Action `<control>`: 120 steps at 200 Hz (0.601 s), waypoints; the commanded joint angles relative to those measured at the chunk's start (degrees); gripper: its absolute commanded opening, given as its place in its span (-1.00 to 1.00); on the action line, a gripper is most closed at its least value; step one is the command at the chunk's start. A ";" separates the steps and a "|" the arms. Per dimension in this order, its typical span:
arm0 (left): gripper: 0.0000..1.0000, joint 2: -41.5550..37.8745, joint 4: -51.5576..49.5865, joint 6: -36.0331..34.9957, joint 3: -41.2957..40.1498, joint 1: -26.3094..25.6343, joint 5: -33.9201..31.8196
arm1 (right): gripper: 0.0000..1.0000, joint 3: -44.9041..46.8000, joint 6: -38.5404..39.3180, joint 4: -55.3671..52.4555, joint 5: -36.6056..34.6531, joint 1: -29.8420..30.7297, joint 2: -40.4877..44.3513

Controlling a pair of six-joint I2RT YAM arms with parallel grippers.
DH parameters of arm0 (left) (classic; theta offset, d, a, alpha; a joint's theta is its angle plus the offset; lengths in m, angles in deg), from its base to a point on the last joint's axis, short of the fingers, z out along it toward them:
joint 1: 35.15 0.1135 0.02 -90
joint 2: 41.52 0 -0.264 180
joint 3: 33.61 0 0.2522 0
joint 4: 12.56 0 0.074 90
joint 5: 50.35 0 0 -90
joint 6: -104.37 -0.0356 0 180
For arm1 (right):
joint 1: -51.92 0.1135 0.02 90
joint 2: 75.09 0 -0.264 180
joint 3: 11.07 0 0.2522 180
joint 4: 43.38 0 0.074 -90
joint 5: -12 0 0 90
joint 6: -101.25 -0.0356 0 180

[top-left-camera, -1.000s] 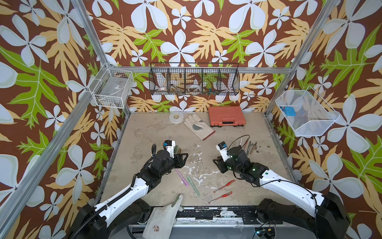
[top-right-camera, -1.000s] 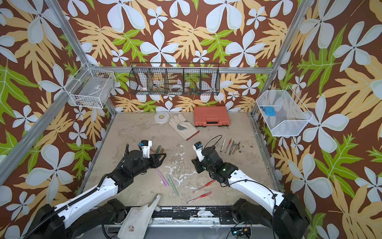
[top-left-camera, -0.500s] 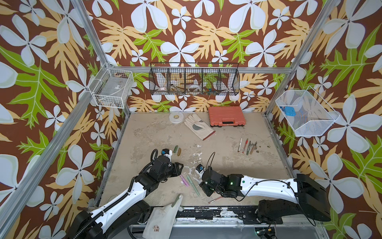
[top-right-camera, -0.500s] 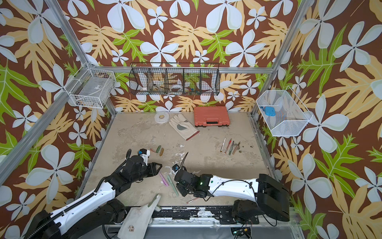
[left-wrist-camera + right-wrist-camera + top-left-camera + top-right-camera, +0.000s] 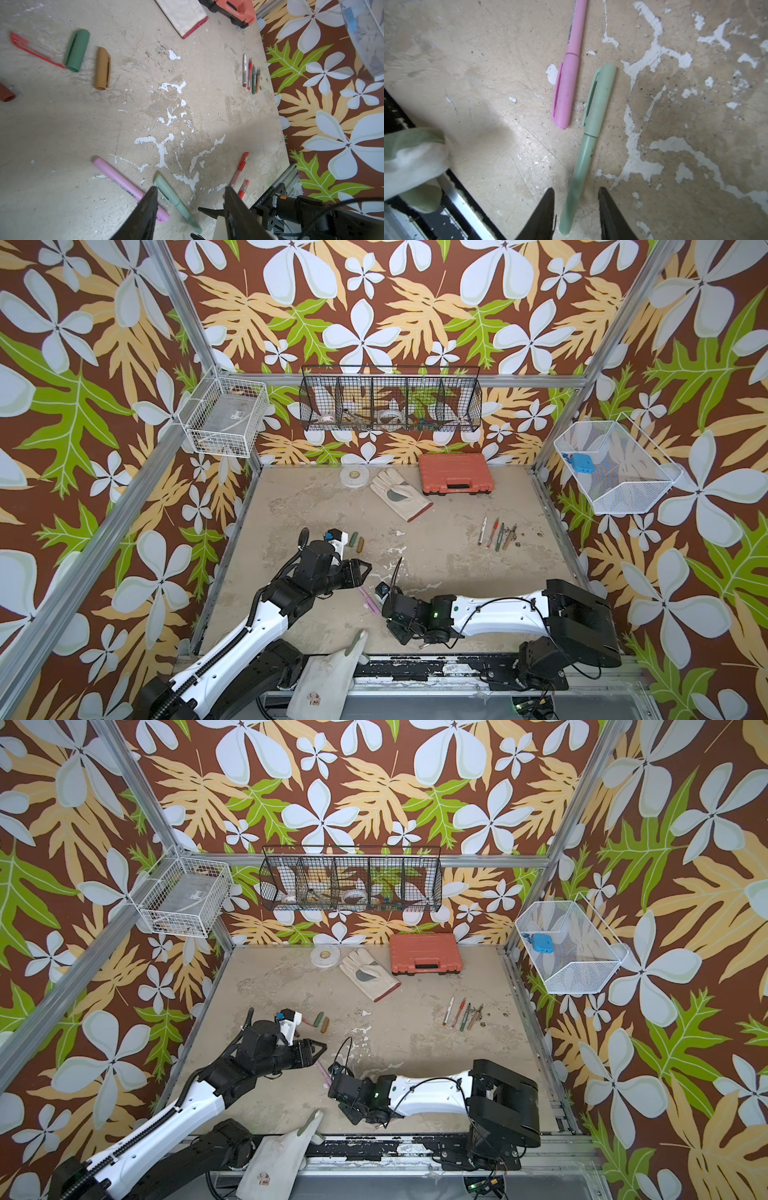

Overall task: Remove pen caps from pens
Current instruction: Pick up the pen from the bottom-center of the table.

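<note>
On table (image 5: 62,128), four capped pens (image 5: 124,185), four uncapped pens (image 5: 253,81), four loose caps (image 5: 76,51)

Light: bright and even; both top views were sharp.
Shadows: soft grey patches lay on the worn beige counter (image 5: 62,124) in both wrist views.
Blur: the pale green matte pen (image 5: 583,162) smeared nearest the lens; the red clear plastic pen cap (image 5: 31,46) looked soft.
Edges: the left wrist view bent wide.

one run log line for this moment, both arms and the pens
left gripper: open, near pink pen | right gripper: open, straddling pale green pen | both pens capped
</note>
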 commanded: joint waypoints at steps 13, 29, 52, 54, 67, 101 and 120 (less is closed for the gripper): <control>0.06 -0.61 -2.75 -2.18 0.31 2.43 7.68 | -0.31 -0.41 0.28 0.17 -1.09 0.27 -1.88; 0.06 -0.65 -2.99 -2.33 0.28 2.53 8.98 | -0.32 -0.36 0.37 -0.03 -1.25 0.20 -2.69; 0.06 -1.05 -4.37 -2.87 0.64 2.60 9.98 | -0.36 0.36 0.37 0.24 -1.18 0.24 -3.16; 0.06 -1.05 -4.54 -2.97 0.73 2.61 9.87 | -0.37 0.38 0.37 0.21 -1.22 0.19 -3.23; 0.06 -0.58 -5.88 -3.92 1.57 2.69 9.82 | -0.39 0.56 0.63 -0.02 -1.48 0.20 -3.41; 0.07 1.18 -7.03 -5.84 3.10 3.44 10.74 | -0.48 0.39 0.81 -1.29 -3.80 0.16 -3.95; 0.07 1.76 -6.62 -6.28 3.24 3.74 11.66 | -0.56 0.71 0.98 -1.04 -3.99 0.02 -4.12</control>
